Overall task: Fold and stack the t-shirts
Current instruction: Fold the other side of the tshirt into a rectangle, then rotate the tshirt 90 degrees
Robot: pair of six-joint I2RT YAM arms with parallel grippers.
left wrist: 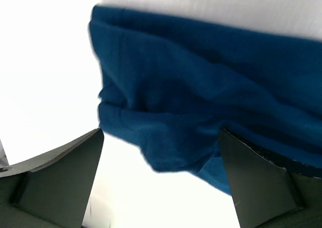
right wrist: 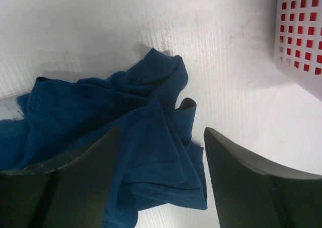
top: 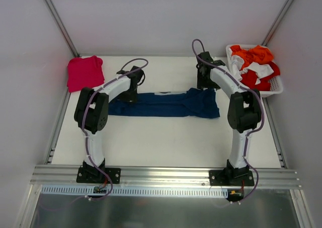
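The red shirt (top: pixel 85 73) looks folded left of the blue shirt (top: pixel 166 104), itself half-folded and unstacked, with left pincer (left wrist: pixel 161 137) and right pincer (right wrist: pixel 161 137) both apart.

I see a flat white table (top: pixel 166 137) carrying three things. A dark navy blue cloth t-shirt (top: pixel 166 104) lies stretched and rumpled across its middle, a folded pinkish-red cloth t-shirt (top: pixel 84 73) sits at the far left corner, and a white perforated plastic basket (top: pixel 272 92) sits at the far right corner.
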